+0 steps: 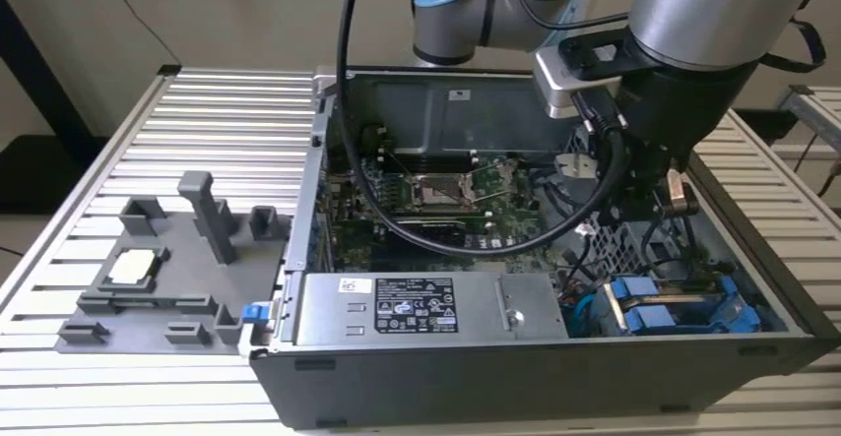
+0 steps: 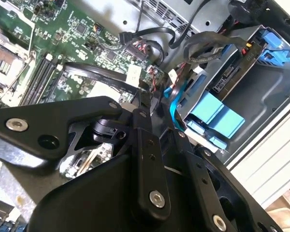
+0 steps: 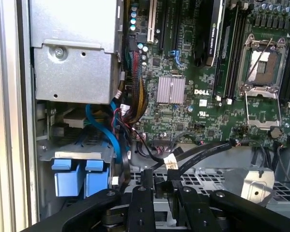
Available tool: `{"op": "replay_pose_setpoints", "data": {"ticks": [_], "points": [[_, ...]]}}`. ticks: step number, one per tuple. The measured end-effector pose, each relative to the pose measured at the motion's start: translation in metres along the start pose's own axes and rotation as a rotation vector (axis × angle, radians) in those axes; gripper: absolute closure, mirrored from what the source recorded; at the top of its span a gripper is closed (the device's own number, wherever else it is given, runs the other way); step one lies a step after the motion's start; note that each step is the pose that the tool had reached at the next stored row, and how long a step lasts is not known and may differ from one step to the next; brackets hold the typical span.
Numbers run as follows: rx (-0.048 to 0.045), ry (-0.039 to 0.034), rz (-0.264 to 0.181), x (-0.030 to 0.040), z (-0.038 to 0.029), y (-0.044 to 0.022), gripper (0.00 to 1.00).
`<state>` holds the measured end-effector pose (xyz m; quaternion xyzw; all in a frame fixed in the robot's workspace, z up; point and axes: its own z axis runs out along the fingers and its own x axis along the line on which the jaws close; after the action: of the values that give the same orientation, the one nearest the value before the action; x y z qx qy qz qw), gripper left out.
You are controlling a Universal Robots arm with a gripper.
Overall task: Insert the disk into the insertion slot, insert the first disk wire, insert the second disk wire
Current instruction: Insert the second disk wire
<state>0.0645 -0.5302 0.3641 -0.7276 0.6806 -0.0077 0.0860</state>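
Disk (image 2: 215, 116) inside the insertion slot (image 2: 266, 96), pincer (image 3: 159, 176) beside black cables (image 3: 208, 150), slightly open.

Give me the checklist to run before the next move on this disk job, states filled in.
1. The disk in the insertion slot: ok, its blue tabs sit at the bay mouth.
2. Its wiring plugged in: cannot tell; a tagged black cable runs past the gripper.
3. Gripper inside the case, by the perforated cage: ok.
4. Arm's black hose clear of the motherboard: cannot tell, it loops low over it.
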Motion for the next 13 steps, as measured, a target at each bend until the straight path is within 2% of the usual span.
{"op": "replay_pose_setpoints", "data": {"ticks": [10,11,13], "points": [[-0.0001,-0.0001,0.000,0.0000,0.0000,0.0000,0.75],[-0.0001,-0.0002,-0.001,0.0000,0.0000,-0.0001,0.83],[-0.0001,-0.0001,-0.001,0.0000,0.0000,-0.0001,0.83]]}}
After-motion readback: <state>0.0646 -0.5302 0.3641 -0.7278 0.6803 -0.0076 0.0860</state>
